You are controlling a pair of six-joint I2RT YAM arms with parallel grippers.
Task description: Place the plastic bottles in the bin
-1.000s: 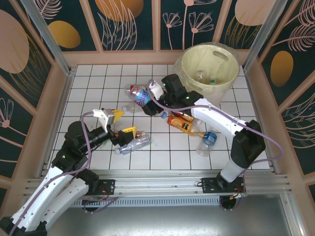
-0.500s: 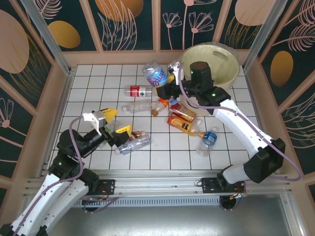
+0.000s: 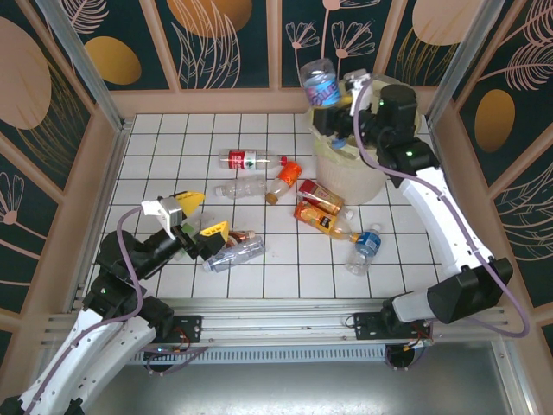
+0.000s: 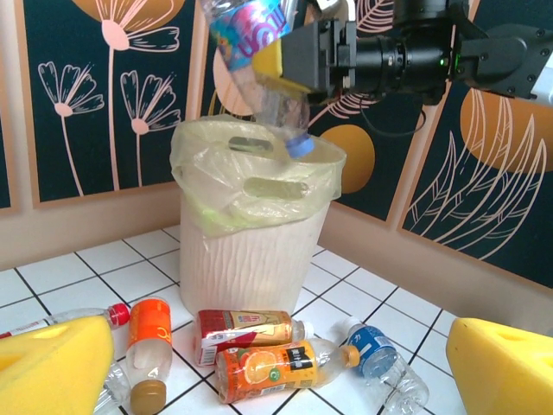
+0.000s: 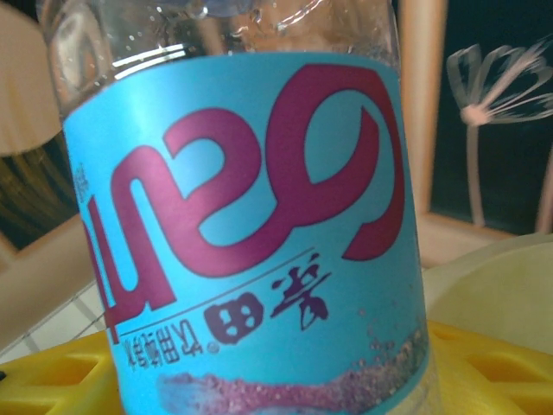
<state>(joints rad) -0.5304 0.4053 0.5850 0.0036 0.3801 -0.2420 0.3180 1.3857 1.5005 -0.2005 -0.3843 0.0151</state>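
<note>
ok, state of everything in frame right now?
right gripper: shut on the blue-label bottle.
blue-label bottle: held in the air, tilted cap end down, above the bin.
left gripper: open, holding nothing.
bin: upright, lined with clear plastic.
red-label bottle: lying on its side.
orange juice bottle: lying on its side.
dark-blue-label bottle: lying on its side.
nearest clear bottle: lying down, not gripped.
</note>
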